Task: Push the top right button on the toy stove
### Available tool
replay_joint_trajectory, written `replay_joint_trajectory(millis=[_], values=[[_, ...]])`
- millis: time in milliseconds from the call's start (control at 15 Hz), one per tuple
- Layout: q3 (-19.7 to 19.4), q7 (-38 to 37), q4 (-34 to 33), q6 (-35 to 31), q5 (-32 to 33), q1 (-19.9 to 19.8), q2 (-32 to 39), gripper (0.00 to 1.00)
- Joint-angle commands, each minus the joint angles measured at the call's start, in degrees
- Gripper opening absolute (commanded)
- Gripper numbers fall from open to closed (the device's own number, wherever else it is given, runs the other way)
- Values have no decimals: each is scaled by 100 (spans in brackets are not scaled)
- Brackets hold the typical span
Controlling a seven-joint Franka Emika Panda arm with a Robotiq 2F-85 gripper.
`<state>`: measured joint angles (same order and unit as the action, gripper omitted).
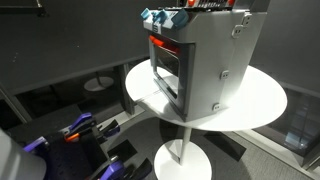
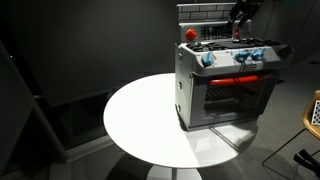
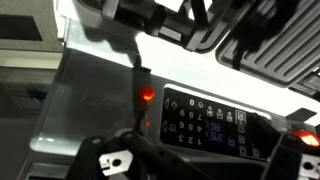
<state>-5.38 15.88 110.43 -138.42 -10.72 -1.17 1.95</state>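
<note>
The grey toy stove [image 1: 215,60] stands on a round white table [image 1: 262,100], with blue knobs and an orange-red oven door handle; it shows in both exterior views [image 2: 225,85]. My gripper [image 2: 240,14] hangs over the stove's top rear, by its backsplash. In the wrist view the gripper [image 3: 205,165] is open, with its fingers at the lower left and lower right. Between them lies a black keypad panel [image 3: 215,120] with small white symbols. A red lit button [image 3: 147,95] glows just left of the panel. A red knob [image 2: 190,33] sits on the stove top's corner.
The white table [image 2: 140,120] has bare surface beside the stove. Blue and black gear [image 1: 80,135] stands beside the table. A wooden object [image 2: 313,110] stands at the frame edge. Dark walls surround the scene.
</note>
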Motion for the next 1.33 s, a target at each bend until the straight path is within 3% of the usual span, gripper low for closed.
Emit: replay_joint_trajectory(millis=[0,800,1267], values=[[53,156,-234,-49,-160,-167,203,100],[87,32,-88,136,-35,-208,-10,100],[47,-188,95,1010,95,-194,-573,100]])
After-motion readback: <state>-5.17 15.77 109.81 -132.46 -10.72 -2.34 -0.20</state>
